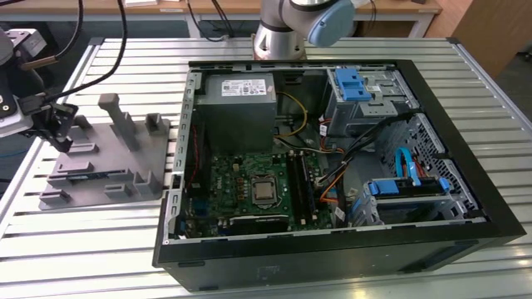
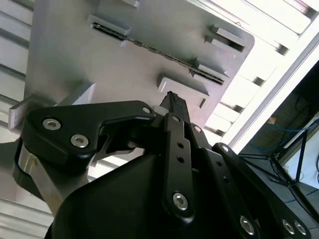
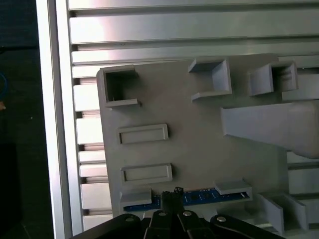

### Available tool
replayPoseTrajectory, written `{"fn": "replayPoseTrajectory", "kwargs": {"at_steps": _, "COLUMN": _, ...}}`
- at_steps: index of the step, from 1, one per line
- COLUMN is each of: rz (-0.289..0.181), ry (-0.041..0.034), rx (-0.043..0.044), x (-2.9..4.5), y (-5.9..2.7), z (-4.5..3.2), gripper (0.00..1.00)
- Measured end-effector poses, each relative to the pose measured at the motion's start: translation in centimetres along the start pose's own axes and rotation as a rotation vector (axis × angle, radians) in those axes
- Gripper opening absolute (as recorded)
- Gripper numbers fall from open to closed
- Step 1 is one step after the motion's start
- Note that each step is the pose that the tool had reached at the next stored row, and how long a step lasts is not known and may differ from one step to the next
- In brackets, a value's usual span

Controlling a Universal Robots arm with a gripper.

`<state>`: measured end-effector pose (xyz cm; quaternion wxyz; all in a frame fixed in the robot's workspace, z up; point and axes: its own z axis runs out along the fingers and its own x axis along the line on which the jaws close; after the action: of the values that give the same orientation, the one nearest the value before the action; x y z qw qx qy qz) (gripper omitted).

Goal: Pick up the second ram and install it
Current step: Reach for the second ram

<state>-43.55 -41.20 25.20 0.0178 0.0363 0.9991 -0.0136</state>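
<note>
Ram [image 3: 199,197]: thin blue board, seated on its long edge in the grey tray [image 1: 116,156]. Low blocks hold it, close to one long edge of the tray. In the second wrist view the ram [image 2: 159,50] shows edge-on as a dark line. A label can't be made out from these angles.

The tray sits on the slatted bench [image 1: 83,249] toward the exterior view's left edge, just beside the open case [image 1: 465,187].

Gripper [image 1: 63,147] hangs over the tray. In the first wrist view the gripper [image 3: 172,193] lines up with the ram near its mid-length. Contact with the board: none that I can judge. Open or closed: closed.

Handling (judgement): light, stiff and thin, and brittle if bent or twisted. Best hold is a pinch across the two flat faces at mid-length, on the upper edge standing clear of the blocks and away from the contact edge down in the slot. The faces look uneven, with small chips, and may slip. Any tilt would lever the board against the blocks.
</note>
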Motion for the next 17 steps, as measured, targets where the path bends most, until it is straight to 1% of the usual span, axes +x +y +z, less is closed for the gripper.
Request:
{"fn": "replayPoseTrajectory", "kwargs": {"at_steps": 1, "rz": 0.0, "ry": 0.0005, "rx": -0.0043, "x": -0.19, "y": -0.06, "z": 0.08, "gripper": 0.1}}
{"fn": "replayPoseTrajectory", "kwargs": {"at_steps": 3, "rz": 0.001, "ry": 0.0013, "rx": -0.017, "x": -0.58, "y": -0.16, "z": 0.23, "gripper": 0.1}}
{"fn": "replayPoseTrajectory", "kwargs": {"at_steps": 4, "rz": 0.001, "ry": 0.0015, "rx": -0.0213, "x": -0.74, "y": -0.25, "z": 0.34, "gripper": 0.1}}
{"fn": "replayPoseTrajectory", "kwargs": {"at_steps": 5, "rz": 0.001, "ry": 0.0018, "rx": -0.0233, "x": -0.89, "y": -0.36, "z": 0.44, "gripper": 0.1}}
{"fn": "replayPoseTrajectory", "kwargs": {"at_steps": 8, "rz": 0.001, "ry": 0.0027, "rx": -0.0239, "x": -1.35, "y": -0.7, "z": 0.86, "gripper": 0.1}}
{"fn": "replayPoseTrajectory", "kwargs": {"at_steps": 17, "rz": 0.001, "ry": 0.0043, "rx": -0.0237, "x": -2.61, "y": -1.9, "z": 2.57, "gripper": 0.1}}
